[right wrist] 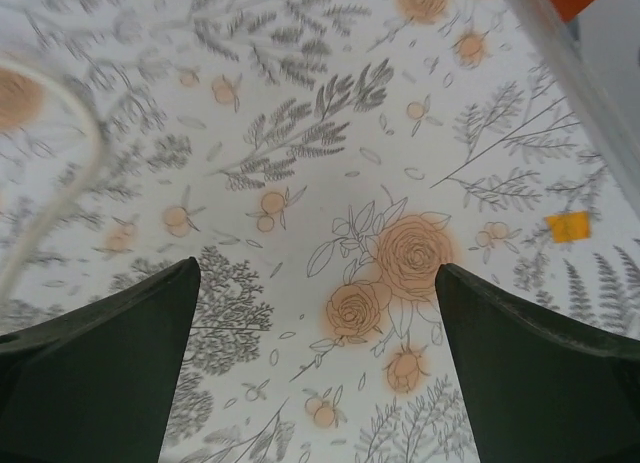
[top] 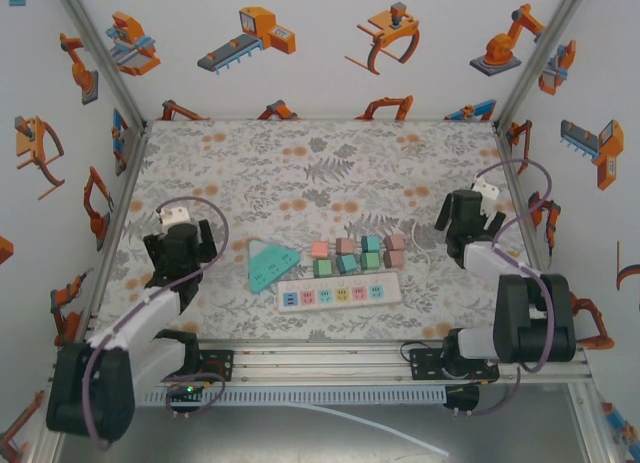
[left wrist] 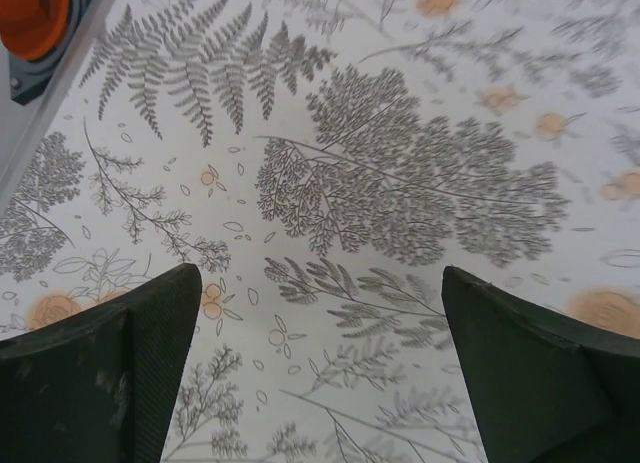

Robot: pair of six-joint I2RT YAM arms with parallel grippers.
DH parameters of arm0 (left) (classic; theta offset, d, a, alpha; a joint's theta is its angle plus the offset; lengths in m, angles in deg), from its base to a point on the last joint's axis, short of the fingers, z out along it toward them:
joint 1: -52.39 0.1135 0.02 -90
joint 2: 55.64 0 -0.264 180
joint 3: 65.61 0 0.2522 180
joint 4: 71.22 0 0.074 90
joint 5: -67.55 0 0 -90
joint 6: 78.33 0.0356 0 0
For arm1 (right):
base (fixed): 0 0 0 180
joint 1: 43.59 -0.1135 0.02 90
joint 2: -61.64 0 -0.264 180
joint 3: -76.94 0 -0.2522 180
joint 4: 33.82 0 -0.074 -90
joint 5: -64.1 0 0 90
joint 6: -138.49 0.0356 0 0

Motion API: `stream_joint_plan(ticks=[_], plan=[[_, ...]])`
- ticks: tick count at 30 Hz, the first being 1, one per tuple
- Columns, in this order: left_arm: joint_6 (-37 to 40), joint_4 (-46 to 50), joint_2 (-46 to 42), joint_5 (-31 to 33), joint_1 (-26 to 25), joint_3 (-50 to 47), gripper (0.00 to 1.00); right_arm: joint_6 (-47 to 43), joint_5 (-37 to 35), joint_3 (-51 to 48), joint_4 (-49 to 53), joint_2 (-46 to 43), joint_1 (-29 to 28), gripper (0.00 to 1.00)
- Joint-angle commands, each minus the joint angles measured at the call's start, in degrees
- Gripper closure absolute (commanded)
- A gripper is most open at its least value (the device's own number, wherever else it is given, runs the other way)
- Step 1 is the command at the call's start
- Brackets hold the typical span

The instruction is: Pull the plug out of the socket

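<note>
Between L pincer (top: 180,240) & R pincer (top: 468,223), both hanging spread wide: power strip (top: 340,293) lying, coloured plugs (top: 358,255) sitting beside.

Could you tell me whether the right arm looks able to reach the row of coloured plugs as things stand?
Probably yes. The right gripper is open over bare tablecloth to the right of the coloured plugs, and just a thin white cable lies flat between them, so the way looks free.
</note>
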Motion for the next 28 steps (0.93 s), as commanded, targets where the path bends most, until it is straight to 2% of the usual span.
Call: stream_joint_plan(ticks=[1, 3, 4, 5, 6, 7, 8, 10, 12, 24, 28], plan=[[5.66, -20.66, 7.61, -9.94, 2.46, 0.37, 0.03, -8.75, 5.84, -3.17, -20.75, 3.01, 0.17, 0.12], [5.32, -27.13, 13.59, -14.59, 4.51, 1.79, 0.03, -10.54, 11.02, -5.98, -29.94, 6.54, 0.73, 0.09], [6.27, -26.49, 16.08, -15.61, 4.94, 4.02, 0.03, -10.32, 14.85, -6.47, -28.57, 5.74, 1.44, 0.09], [6.98, -26.87, 18.74, -16.70, 5.38, 5.22, 0.03, -10.99, 16.56, -7.97, -33.46, 7.83, 1.67, 0.08], [6.77, -28.81, 22.52, -18.57, 6.33, 6.16, 0.03, -11.19, 17.38, -9.90, -38.88, 9.08, 1.86, 0.05], [6.25, -29.95, 26.61, -20.87, 7.46, 7.08, 0.03, -10.09, 15.67, -9.51, -35.66, 7.94, 1.78, 0.01], [6.26, -37.52, 29.70, -22.90, 8.42, 5.60, 0.03, -10.36, 15.17, -9.37, -36.85, 8.71, 1.87, 0.01], [4.12, -28.66, 26.12, -22.62, 9.48, 7.16, 0.03, -10.10, 14.46, -9.59, -36.68, 8.40, 1.82, 0.01], [4.94, -31.90, 27.60, -21.80, 8.89, 6.70, 0.03, -10.08, 14.70, -9.60, -36.94, 8.51, 1.83, 0.01], [5.17, -30.83, 27.35, -22.00, 8.77, 6.90, 0.03, -10.82, 16.98, -9.03, -36.15, 8.61, 1.87, 0.01], [5.17, -30.95, 27.35, -21.96, 8.77, 6.90, 0.03, -10.26, 15.15, -9.98, -37.36, 8.35, 1.81, 0.01]])
